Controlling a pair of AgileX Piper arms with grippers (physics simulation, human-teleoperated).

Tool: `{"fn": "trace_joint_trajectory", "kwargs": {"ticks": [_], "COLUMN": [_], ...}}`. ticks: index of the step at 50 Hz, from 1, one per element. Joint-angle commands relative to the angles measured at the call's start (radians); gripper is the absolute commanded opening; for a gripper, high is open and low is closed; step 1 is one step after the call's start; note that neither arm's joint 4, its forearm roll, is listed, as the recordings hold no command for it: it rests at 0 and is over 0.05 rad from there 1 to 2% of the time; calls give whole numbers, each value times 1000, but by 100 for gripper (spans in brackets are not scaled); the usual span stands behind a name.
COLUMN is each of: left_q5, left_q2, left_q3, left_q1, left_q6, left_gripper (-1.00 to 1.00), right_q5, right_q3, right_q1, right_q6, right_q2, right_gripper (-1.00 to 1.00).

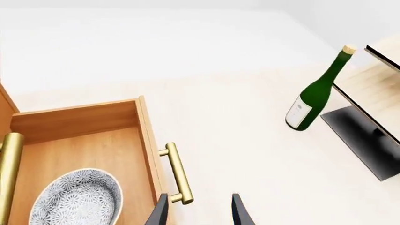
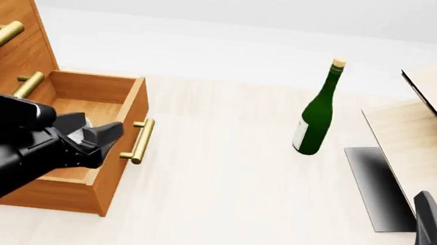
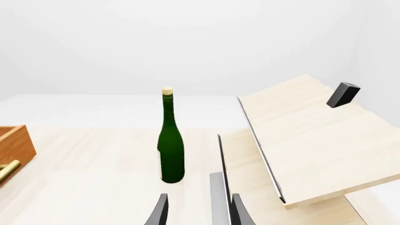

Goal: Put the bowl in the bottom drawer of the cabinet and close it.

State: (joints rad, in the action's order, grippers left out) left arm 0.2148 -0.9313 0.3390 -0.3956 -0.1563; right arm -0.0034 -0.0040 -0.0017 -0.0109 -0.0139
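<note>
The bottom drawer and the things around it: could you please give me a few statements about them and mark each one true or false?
1. The bowl lies inside the bottom drawer. True.
2. The bottom drawer is shut. False: it is pulled out of the cabinet.
3. The green bottle stands upright on the table. True.
4. The left gripper holds the bowl. False: it is open and empty, with the drawer's brass handle just beside it.
5. The right gripper grips the bottle. False: it is open, apart from the bottle.
</note>
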Motion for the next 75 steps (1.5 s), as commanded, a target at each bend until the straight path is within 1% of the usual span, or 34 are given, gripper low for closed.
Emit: {"fn": "trace_joint_trajectory", "kwargs": {"ticks": [1,17,20,21,28,32,34,40,45,46,48,49,52,59,75], "left_q5": [-32,-33,-25,-15,4,9,12,46,66,75,81,93,100,143,203], "left_q2": [43,43,37,29,11,13,11,-28,-51,-66,-72,-86,-92,-150,-235], "left_q3": [8,11,9,3,-6,-7,-8,-15,-19,-21,-21,-22,-22,-28,-33], "left_q1": [-64,-136,-144,-160,-175,-195,-199,-222,-234,-239,-237,-240,-237,-247,-259], "left_q6": [-33,-91,-107,-133,-151,-175,-170,-208,-224,-240,-238,-253,-250,-300,-348], "left_gripper": [100,100,100,100,100,100,100,100,100,100,100,100,100,100,100], "right_q5": [0,0,0,0,0,0,0,0,0,0,0,0,0,0,0], "right_q3": [0,0,0,0,0,0,0,0,0,0,0,0,0,0,0], "right_q1": [0,0,0,0,0,0,0,0,0,0,0,0,0,0,0], "right_q6": [0,0,0,0,0,0,0,0,0,0,0,0,0,0,0], "right_q2": [0,0,0,0,0,0,0,0,0,0,0,0,0,0,0], "right_gripper": [100,100,100,100,100,100,100,100,100,100,100,100,100,100,100]}}
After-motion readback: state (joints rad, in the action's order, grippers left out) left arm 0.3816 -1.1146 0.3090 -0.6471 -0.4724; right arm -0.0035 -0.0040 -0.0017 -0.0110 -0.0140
